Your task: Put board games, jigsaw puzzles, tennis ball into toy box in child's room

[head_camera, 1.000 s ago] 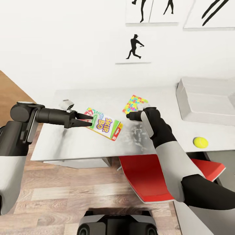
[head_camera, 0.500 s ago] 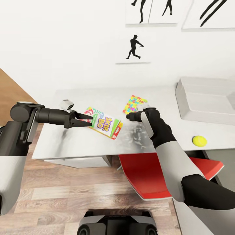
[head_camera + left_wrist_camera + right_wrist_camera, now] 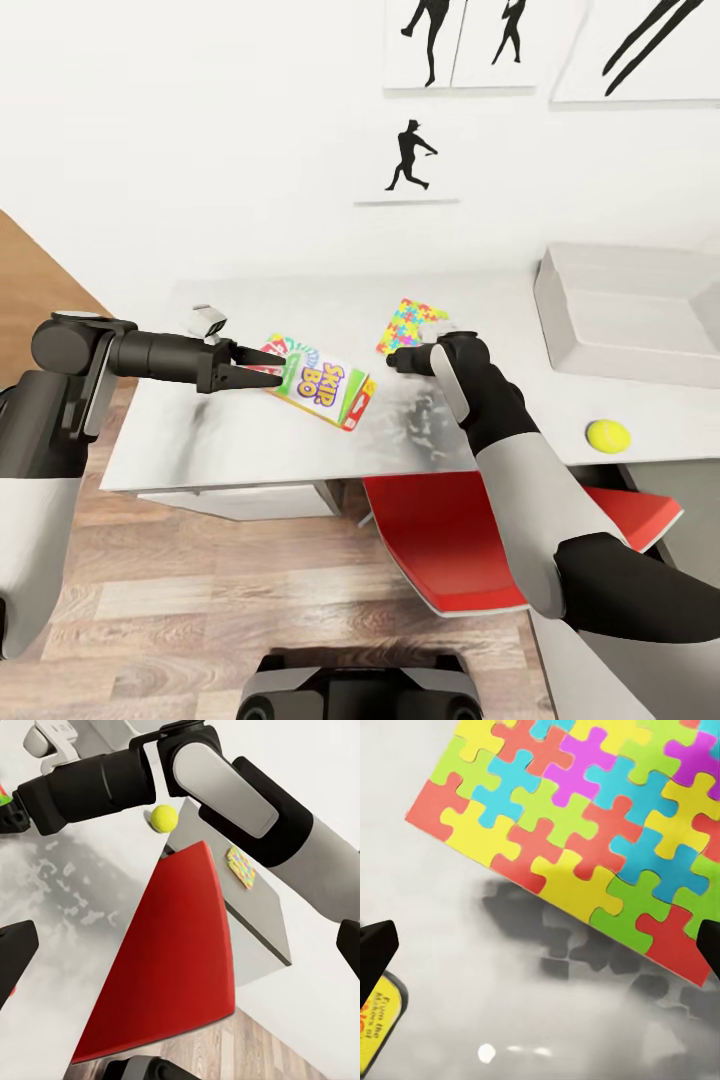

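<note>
The table [image 3: 230, 440] has a pale grey-white top with mottled dark reflections, and it stands against a white wall hung with black baseball-player silhouette pictures [image 3: 410, 156]. Wood-plank floor [image 3: 200, 590] shows below its front edge, where a red chair seat [image 3: 440, 545] is tucked partly under the top.

The left gripper [image 3: 268, 366] reaches in level over the table, its fingers open and empty over the left end of the SKIP BO box [image 3: 322, 379] (a white card box with orange sides), which lies flat on the table. The right gripper [image 3: 398, 358] hovers just short of the jigsaw puzzle [image 3: 410, 322]; in the right wrist view its two dark fingertips stand far apart at the picture's edges, with the puzzle's bright interlocking pieces lying flat on the surface between and beyond them.

The toy box [image 3: 630, 310], a light-grey tub, rests on the table's right end. The tennis ball [image 3: 608, 434] lies near the front edge, in front of the tub and apart from it.
</note>
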Available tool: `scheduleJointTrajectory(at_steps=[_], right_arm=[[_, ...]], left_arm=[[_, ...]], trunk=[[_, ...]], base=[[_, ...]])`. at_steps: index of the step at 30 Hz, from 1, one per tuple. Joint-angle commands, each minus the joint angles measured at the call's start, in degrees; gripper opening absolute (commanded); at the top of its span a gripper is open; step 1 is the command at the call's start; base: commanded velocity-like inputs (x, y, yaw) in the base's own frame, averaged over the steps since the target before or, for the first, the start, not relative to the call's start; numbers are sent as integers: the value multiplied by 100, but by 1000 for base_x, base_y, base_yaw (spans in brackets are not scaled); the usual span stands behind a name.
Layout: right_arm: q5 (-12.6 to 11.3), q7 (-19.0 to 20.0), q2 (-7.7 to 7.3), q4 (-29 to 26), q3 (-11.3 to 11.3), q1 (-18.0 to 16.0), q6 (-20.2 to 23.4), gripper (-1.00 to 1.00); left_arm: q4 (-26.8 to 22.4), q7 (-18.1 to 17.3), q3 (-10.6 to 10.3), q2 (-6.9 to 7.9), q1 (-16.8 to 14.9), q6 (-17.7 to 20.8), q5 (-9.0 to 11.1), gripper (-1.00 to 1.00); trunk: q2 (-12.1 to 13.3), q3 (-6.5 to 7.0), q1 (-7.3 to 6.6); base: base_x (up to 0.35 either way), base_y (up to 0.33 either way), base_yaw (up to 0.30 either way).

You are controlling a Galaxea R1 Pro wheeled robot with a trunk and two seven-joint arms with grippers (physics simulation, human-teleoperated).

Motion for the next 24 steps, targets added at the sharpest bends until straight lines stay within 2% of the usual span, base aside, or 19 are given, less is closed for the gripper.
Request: scheduleJointTrajectory(at_steps=[1, 12, 24], right_arm=[[-60, -57, 0, -4, 9, -3, 19, 100], [-60, -55, 0, -4, 6, -6, 20, 100], [-60, -54, 0, -4, 6, -5, 21, 100]], left_arm=[[1, -8, -12, 7, -5, 61, 17, 100], [1, -8, -11, 4, -5, 61, 17, 100], [1, -8, -7, 6, -8, 61, 18, 100]], trunk=[[-9, -6, 3], [-9, -1, 3], [-9, -1, 3]], base=[[0, 0, 0], [6, 0, 0], [116, 0, 0]])
